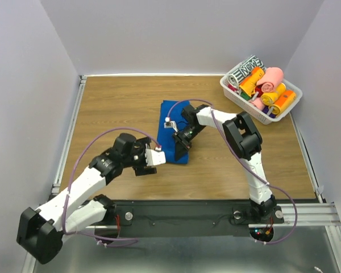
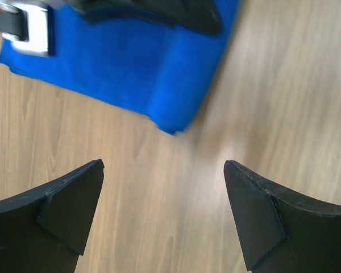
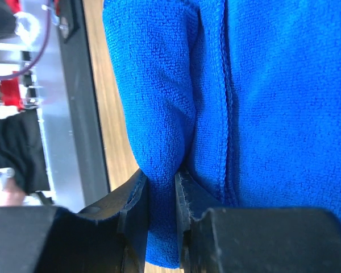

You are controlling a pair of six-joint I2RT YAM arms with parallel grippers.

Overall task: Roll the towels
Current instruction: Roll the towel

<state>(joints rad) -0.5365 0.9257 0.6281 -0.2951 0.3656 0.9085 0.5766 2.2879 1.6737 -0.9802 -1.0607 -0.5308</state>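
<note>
Near edge: black base rail (image 1: pixel 187 213) with both arm mounts, on a grey metal frame. Tabletop (image 1: pixel 113 108) is wood-grain laminate, with a metal rail down the left side and plain pale walls (image 1: pixel 176 34) on three sides. Left gripper (image 2: pixel 163 166) hovers low over bare wood, jaws spread wide, nothing between them, just short of the near corner of the blue towel (image 2: pixel 131 62). Right gripper (image 3: pixel 162 182) is down on that towel's near end, jaws narrow and pinching a folded ridge of the blue cloth; in its wrist view the terry fabric bulges up between the fingers and a stitched hem runs alongside. From overhead the blue towel lies mid-table, long axis running near to far, far part flat, near end under the right gripper. Far right corner: white plastic basket (image 1: pixel 288 108) against the wall, packed with towel rolls: a black-and-white patterned roll (image 1: pixel 244 69) at the back, orange rolls (image 1: pixel 251 81), a yellow roll (image 1: pixel 273 94) and the pink towel (image 1: pixel 271 77), rolled, on top.
</note>
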